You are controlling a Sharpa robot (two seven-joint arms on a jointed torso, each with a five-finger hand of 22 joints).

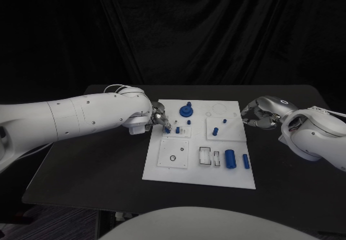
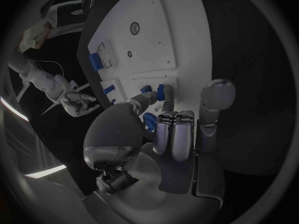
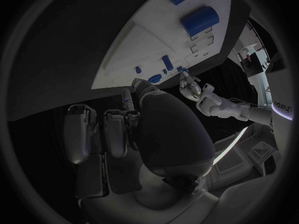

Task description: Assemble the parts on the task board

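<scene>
On the black table (image 1: 94, 165) the board (image 1: 162, 172) lies mid-table, where the left hand (image 1: 160, 119) pinches a blue part (image 1: 167, 129) at its left edge, best lowered straight into its seat, while the right hand (image 1: 258, 114) hovers curled, empty.

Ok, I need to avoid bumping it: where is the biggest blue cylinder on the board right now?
In the head view, the large blue cylinder lies near the task board's near right corner, between a white slotted block and a slimmer blue pin.

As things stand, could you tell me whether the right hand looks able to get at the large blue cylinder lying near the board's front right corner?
Probably yes. The right hand hovers off the task board's right edge holding nothing, and the large blue cylinder lies uncovered on that side, with only a slimmer blue piece beside it.
</scene>
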